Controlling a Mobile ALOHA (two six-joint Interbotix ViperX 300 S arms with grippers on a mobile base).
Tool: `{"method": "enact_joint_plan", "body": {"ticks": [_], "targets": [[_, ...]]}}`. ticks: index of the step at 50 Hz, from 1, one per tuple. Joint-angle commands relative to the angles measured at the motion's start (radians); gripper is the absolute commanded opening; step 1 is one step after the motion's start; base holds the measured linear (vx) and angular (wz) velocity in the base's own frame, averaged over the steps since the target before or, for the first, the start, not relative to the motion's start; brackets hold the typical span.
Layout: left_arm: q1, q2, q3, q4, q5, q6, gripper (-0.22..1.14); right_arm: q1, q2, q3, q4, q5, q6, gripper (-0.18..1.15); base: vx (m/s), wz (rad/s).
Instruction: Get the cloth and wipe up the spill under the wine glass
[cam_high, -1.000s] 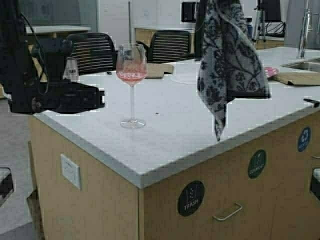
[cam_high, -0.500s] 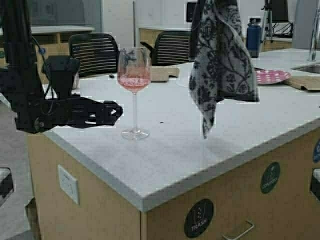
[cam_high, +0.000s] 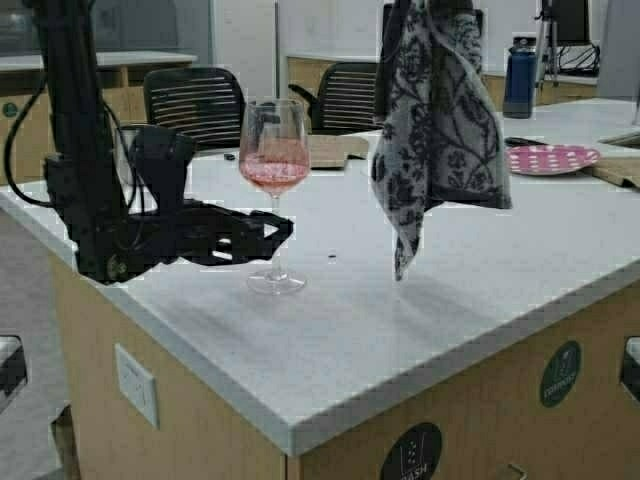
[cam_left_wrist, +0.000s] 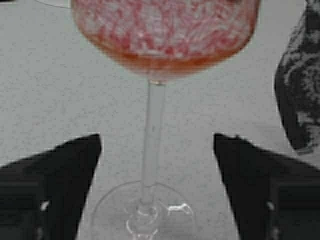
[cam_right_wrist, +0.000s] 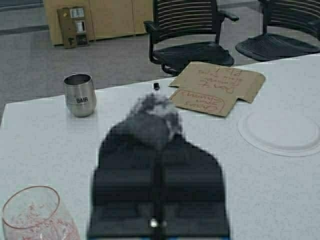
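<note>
— Glass (cam_high: 273, 190)?
— Near the bench's (cam_high: 350, 330) front-left edge; fragile, top-heavy. Left gripper (cam_left_wrist: 156, 187), fingers open, flanks the stem: grip there.
— Cloth (cam_high: 430, 120)?
— Soft, light; pinched aloft by the right gripper (cam_right_wrist: 156, 220).

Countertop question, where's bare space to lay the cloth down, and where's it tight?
Bare counter lies between the wine glass and the near edge, below the hanging cloth held by the right gripper. It is tight at the glass stem, where the left gripper has its fingers open on both sides.
</note>
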Motion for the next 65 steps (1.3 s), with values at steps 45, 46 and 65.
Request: {"method": "enact_joint_plan", "body": {"ticks": [45,46,65], "targets": [[-0.063,0.038,-0.206,-0.049,0.087,-0.018,0.71,-0.034,0.089,-0.018,0.058,-0.187,0.0,0.06,0.01,0.0],[-0.063,0.032,-0.202,-0.049,0.087,-0.018,0.66,-0.035,0.1,-0.021,0.069,-0.193,-0.002,0.06,0.0,0.0],[-0.064,-0.117,-0.074,-0.044,0.087,-0.014,0.1,-0.072,0.36,-0.199,0.118,-0.204,-0.003,0.06,0.0,0.0]]}}
